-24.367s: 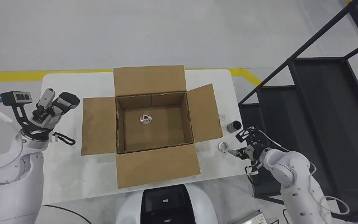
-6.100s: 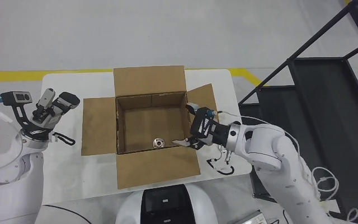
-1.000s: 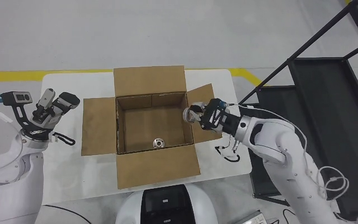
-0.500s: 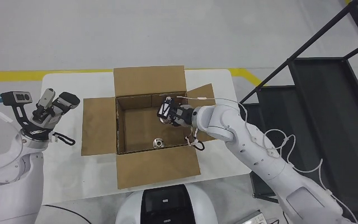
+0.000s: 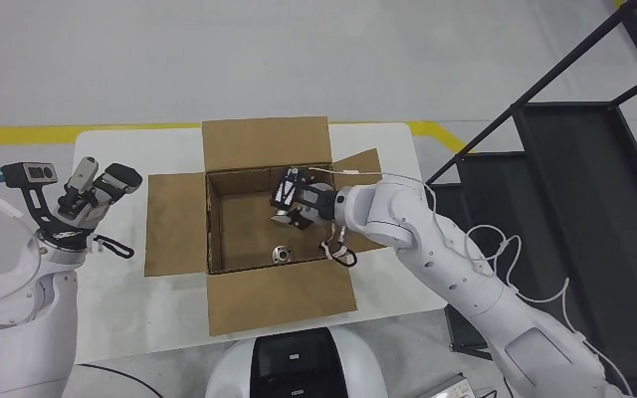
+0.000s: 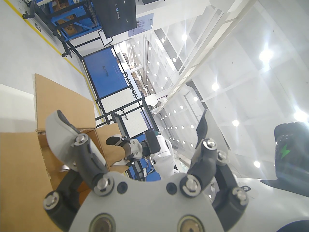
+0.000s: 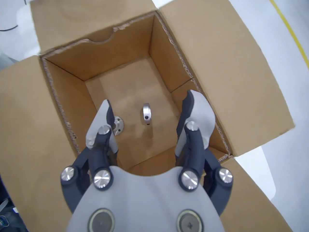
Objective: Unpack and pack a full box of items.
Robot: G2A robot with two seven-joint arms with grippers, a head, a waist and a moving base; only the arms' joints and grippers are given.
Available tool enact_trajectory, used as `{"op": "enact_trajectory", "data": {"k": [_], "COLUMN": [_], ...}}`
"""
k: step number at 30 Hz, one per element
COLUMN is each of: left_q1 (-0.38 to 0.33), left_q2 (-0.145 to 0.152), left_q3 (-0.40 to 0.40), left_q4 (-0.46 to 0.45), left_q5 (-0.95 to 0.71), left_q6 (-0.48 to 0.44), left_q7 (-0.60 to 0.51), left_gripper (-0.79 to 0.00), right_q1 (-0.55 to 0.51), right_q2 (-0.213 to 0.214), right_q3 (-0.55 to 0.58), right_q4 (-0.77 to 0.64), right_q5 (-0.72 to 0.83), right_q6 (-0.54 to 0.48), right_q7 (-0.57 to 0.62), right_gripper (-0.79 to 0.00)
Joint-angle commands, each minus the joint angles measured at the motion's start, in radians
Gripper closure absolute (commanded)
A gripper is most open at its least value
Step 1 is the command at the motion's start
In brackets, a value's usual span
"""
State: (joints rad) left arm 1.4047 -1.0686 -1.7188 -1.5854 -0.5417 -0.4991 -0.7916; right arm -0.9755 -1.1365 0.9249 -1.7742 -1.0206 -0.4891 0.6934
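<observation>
Box (image 5: 249,144): a brown cardboard box standing in the middle of the white desk (image 5: 119,298), all four flaps folded outward and lying open.
Box interior: bare cardboard floor with two metal parts in it; the walls show torn, ragged top edges in the right wrist view.
Flanged disc (image 5: 280,255): a small round metal piece lying flat on the box floor, close to the wall nearest the robot; in the right wrist view it sits just beside one finger of the pincer (image 7: 118,125).
Metal ring (image 7: 147,117): a silver collar with a small dark hole in its rim, upright on its edge below the gap between the right fingers, apart from the flanged disc; whether it rests on the floor or is in the air cannot be told.
Right pincer (image 7: 148,101): released, fingers spread wide and grasping nothing, pointing down into the box; from the top view it hangs over the far right part of the opening (image 5: 287,207).
Left pincer (image 6: 129,121): released and empty, fingers well apart, aimed upward toward the ceiling; it is held over the left end of the desk, well apart from the box (image 5: 95,189).
Floor line (image 5: 60,131): a yellow stripe running behind the desk.
</observation>
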Motion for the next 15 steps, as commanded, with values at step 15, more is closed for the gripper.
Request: {"op": "enact_trajectory", "data": {"k": [15], "left_q1": [0.000], "left_q2": [0.000], "left_q3": [0.000], "left_q4": [0.000], "left_q5": [0.000], "left_q6": [0.000], "left_q7": [0.000], "left_gripper": [-0.785], "right_q1": [-0.554], "right_q2": [0.102], "right_q3": [0.637], "right_q4": [-0.393], "right_q5": [0.049], "right_q6": [-0.063], "right_q7": [-0.118], "right_gripper": [-0.785]}}
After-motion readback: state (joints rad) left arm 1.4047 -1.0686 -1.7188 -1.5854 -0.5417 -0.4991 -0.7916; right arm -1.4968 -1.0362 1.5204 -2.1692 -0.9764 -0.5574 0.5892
